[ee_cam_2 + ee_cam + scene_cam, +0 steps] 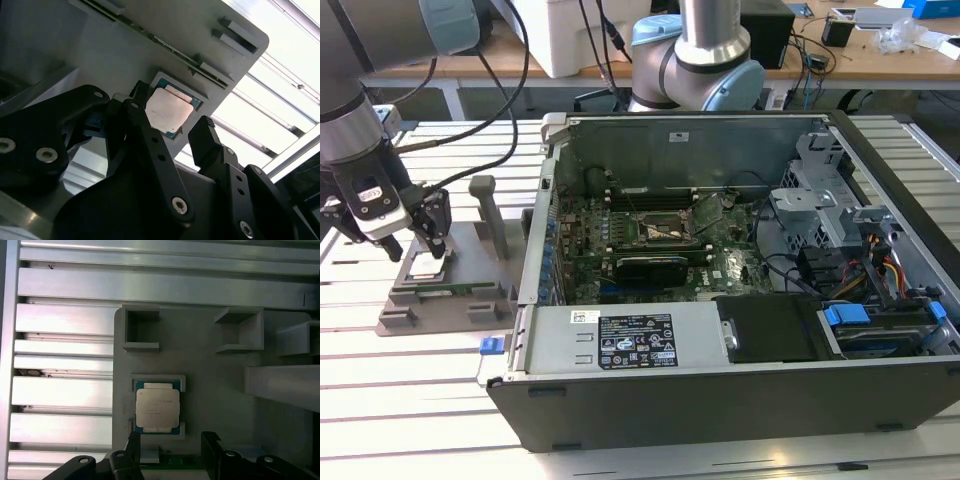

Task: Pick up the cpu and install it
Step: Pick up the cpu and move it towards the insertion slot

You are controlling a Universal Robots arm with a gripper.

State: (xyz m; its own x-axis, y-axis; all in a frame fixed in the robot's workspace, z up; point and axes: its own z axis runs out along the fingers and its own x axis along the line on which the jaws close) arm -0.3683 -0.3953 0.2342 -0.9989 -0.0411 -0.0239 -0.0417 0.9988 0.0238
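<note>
In the second wrist view, a spread finger of the gripper covers one edge of the cpu. In the first wrist view, the picture's edge cuts off all of the fingers but their tips. In the exterior view, the cpu is small but can be made out under the gripper, the arm runs out of frame, and the computer case is cut off at the exterior view's right.

Robotics lab, marked by a slotted aluminium table, an opened computer case, a robot arm, a cable-strewn wooden bench behind.

surface: slatted metal table | on it: holder block (grey), open computer case
</note>
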